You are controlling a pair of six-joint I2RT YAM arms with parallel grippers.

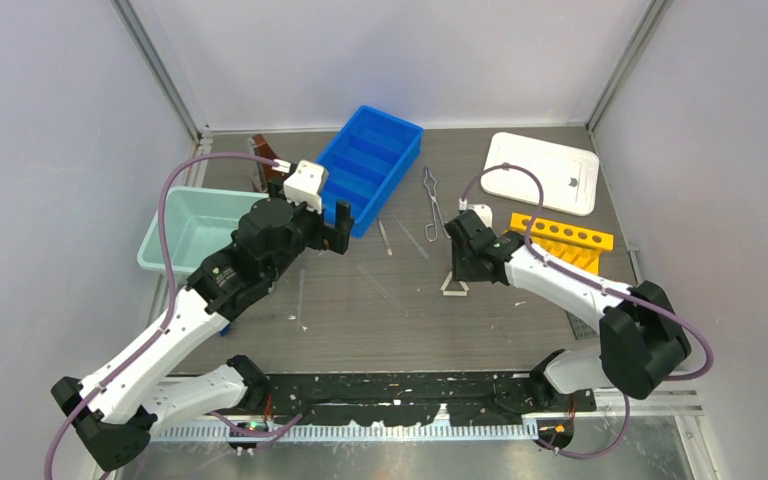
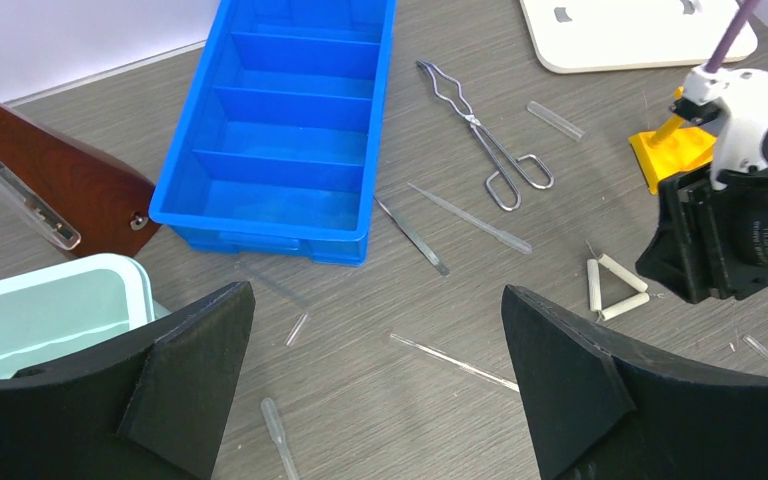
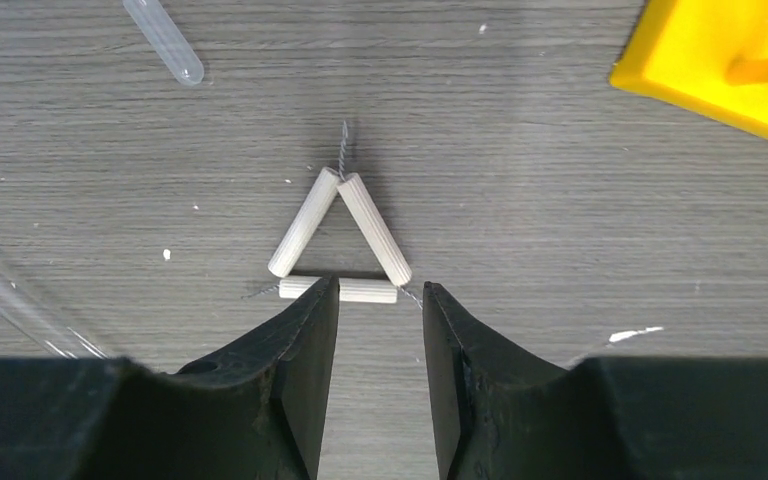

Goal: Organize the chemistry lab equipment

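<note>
The small white triangle (image 3: 372, 228) lies flat on the table, and my right gripper (image 3: 380, 292) hangs over its near side. The jaws stand partly apart, the left fingertip covers part of the near rod, and nothing is clamped between them. From above, the triangle (image 1: 454, 288) shows just below that gripper (image 1: 457, 274). My left gripper (image 2: 375, 330) is wide open above a thin glass rod (image 2: 455, 362) and holds nothing. The silver tongs (image 2: 485, 140) lie right of the blue tray. The yellow rack (image 1: 560, 238) and the white lid (image 1: 545, 172) sit at the right.
A blue divided tray (image 1: 370, 165) stands at the back centre and a pale teal bin (image 1: 195, 230) at the left. A brown wooden stand (image 2: 50, 170) sits behind the bin. A plastic pipette (image 2: 278, 435), a clear tube (image 3: 165, 40) and other thin rods are scattered about.
</note>
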